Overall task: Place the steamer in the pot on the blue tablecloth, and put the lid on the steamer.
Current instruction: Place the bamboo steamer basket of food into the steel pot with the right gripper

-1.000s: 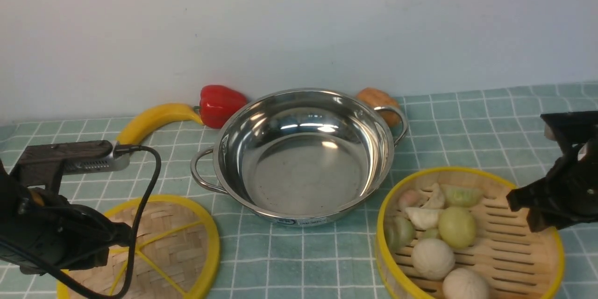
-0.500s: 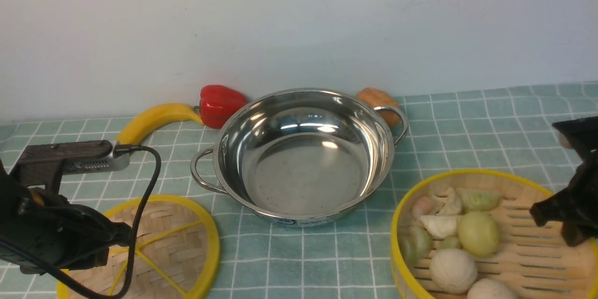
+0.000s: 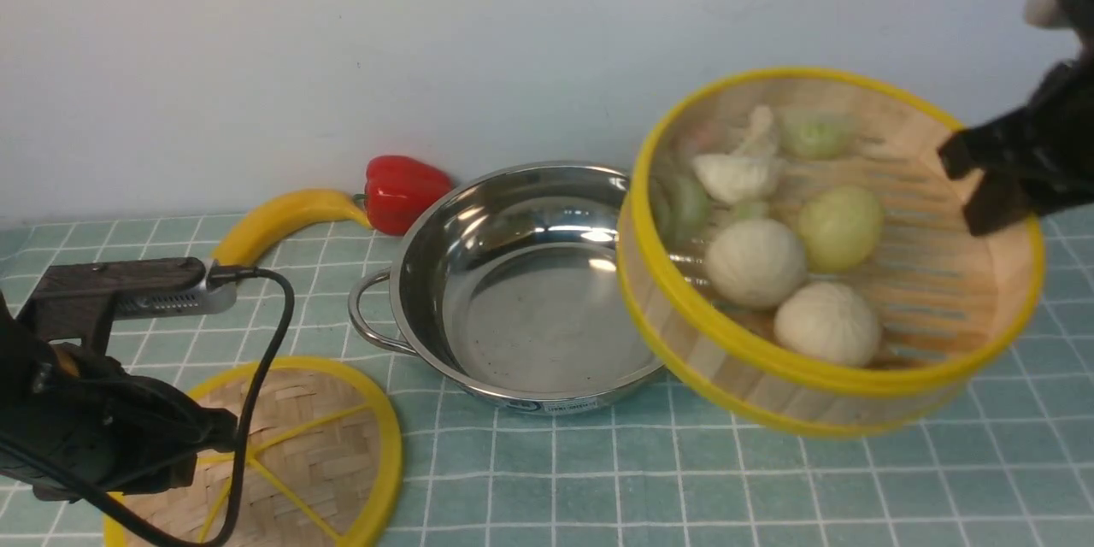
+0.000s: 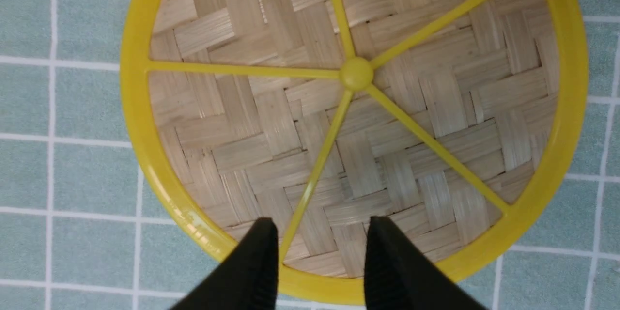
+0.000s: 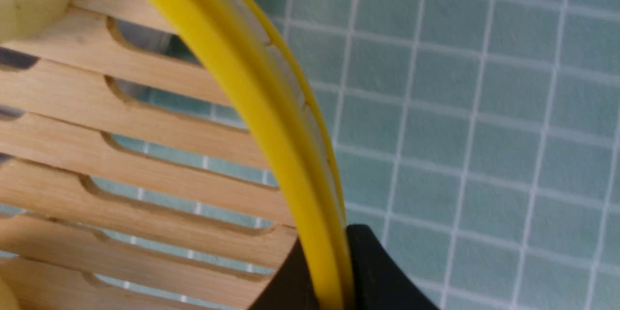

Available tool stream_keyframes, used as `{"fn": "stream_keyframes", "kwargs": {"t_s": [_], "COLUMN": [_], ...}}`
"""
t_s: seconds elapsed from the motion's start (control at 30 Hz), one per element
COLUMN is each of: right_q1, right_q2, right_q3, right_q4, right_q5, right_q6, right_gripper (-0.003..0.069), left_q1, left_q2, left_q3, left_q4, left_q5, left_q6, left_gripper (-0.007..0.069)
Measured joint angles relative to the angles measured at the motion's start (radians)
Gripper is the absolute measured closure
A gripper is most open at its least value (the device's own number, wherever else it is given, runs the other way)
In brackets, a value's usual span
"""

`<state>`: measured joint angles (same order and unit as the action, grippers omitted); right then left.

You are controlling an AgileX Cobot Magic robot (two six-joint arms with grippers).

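So here's where we're at. The steamer (image 3: 726, 376) is up off the blue tablecloth (image 3: 547, 479), hanging at centre right of the front view and tipped so we look right into it. In the picture its left edge overlaps the right side of the pot (image 3: 547, 316). The right tool (image 3: 970, 184) is pinching the steamer's yellow rim on the right-hand side, one finger inside the wall and one outside. In the right wrist view we see the cloth's squares through the slats.

For room, it's just plain cloth along the bottom middle and lower right of the front view. The pot sits mid-frame with its mouth wide open. A banana (image 3: 273, 218) and a red pepper (image 3: 402, 192) are tucked behind it to the left, close to the wall.

There's a small label (image 3: 560, 403) on the pot's near outer wall, but the print is too small for us to read.

The steamer has upright wood strips between yellow bands and a slatted bottom. It carries a bunch of round buns (image 3: 756, 261) and dumplings.

The lid (image 3: 333, 436) lies flat on the cloth at lower left. The left tool (image 4: 320, 223) is over its near edge with fingers spread, a yellow spoke running between them. We can't tell if it's touching.
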<state>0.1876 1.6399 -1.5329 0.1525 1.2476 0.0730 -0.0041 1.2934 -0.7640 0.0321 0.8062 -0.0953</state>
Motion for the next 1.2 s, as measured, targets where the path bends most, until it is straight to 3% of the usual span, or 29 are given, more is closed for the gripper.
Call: {"fn": "stream_keyframes", "kwargs": {"t_s": [0.2, 0.4, 1.0, 1.1, 1.2], "right_q1": [0.152, 0.232, 0.237, 0.237, 0.237], "right_q2": [0.321, 0.592, 0.839, 0.839, 0.838], "right_q3": [-0.387, -0.678, -0.766, -0.768, -0.772], "right_q4": [-0.016, -0.006, -0.036, -0.036, -0.027], "right_q5": [0.003, -0.007, -0.003, -0.003, -0.007], "right_q6": [0.039, 0.061, 0.09, 0.093, 0.102], "right_gripper": [0.0603, 0.0603, 0.0603, 0.0589, 0.0524], "left_q1": [0.0, 0.0, 0.0, 0.0, 0.0], "left_q2": [0.0, 0.0, 0.0, 0.0, 0.0], "left_q3": [0.0, 0.0, 0.0, 0.0, 0.0], "left_q4": [0.002, 0.002, 0.001, 0.001, -0.015], "left_q5": [0.0, -0.001, -0.025, -0.026, -0.028], "left_q6": [0.0, 0.0, 0.0, 0.0, 0.002], "left_gripper": [0.0382, 0.0382, 0.0382, 0.0382, 0.0382]}}
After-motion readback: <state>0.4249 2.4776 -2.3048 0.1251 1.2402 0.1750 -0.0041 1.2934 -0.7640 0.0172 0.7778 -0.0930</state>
